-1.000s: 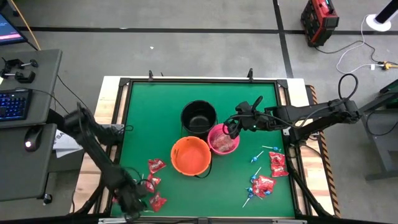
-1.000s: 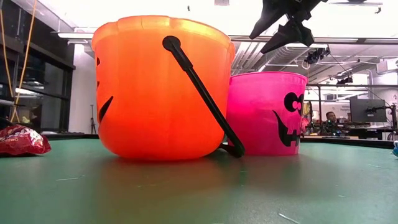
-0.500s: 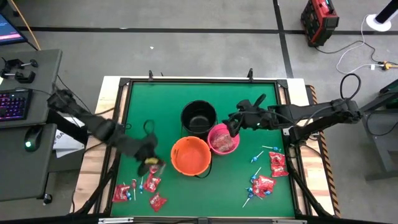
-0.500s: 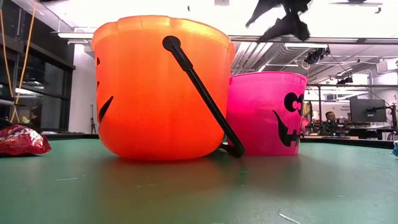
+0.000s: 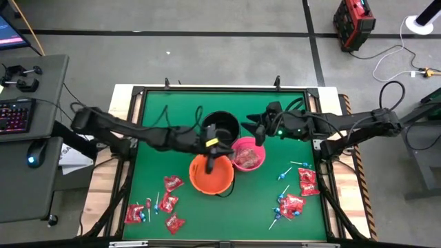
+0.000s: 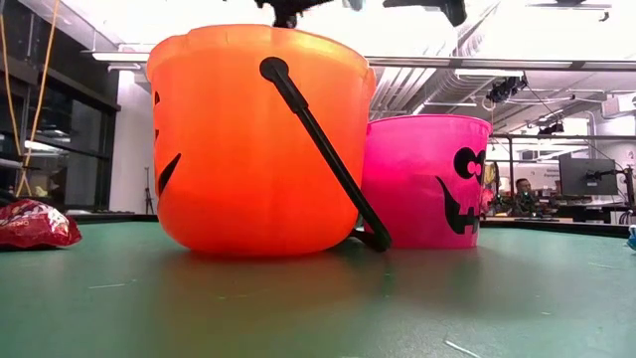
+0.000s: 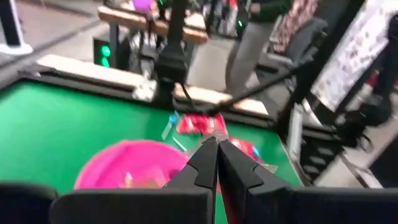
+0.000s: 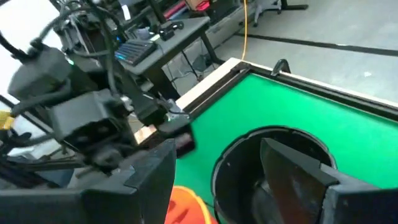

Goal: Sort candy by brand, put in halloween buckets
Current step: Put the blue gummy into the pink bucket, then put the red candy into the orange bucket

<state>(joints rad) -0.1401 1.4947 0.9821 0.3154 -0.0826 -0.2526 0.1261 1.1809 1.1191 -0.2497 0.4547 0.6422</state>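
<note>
Three halloween buckets stand mid-table: black [image 5: 220,127], orange [image 5: 207,176] and pink [image 5: 247,157]. My left gripper [image 5: 213,155] hangs over the orange bucket's far rim, pointing almost level toward the pink bucket [image 7: 130,168]. It is shut on a red candy packet [image 5: 209,164]. My right gripper [image 5: 258,131] hovers open between the black and pink buckets, with nothing between its fingers. In its wrist view the black bucket [image 8: 273,168] lies below it. More candy lies on the green mat at near left [image 5: 167,202] and near right [image 5: 291,204]. My left gripper pinches the red packet between its two shut fingers; in the wrist view only a red sliver [image 7: 222,186] shows beside the fingers. The fingers come nearly level from the table's left. The packet hangs below them, lifted clear, over the pink bucket's left rim.
Red packets [image 5: 306,180] and blue-headed lollipops [image 5: 284,172] lie near the right edge. One red packet [image 6: 30,224] shows left of the orange bucket [image 6: 248,139] in the low view. A raised black frame [image 5: 138,138] borders the mat. A person stands beyond the table [image 7: 249,37].
My left gripper has swung from the near-left candy pile up and toward the right, to above the orange bucket, turning from pointing down to nearly level; it stays shut. My right gripper has risen a little above the pink bucket and tipped up, staying open.
</note>
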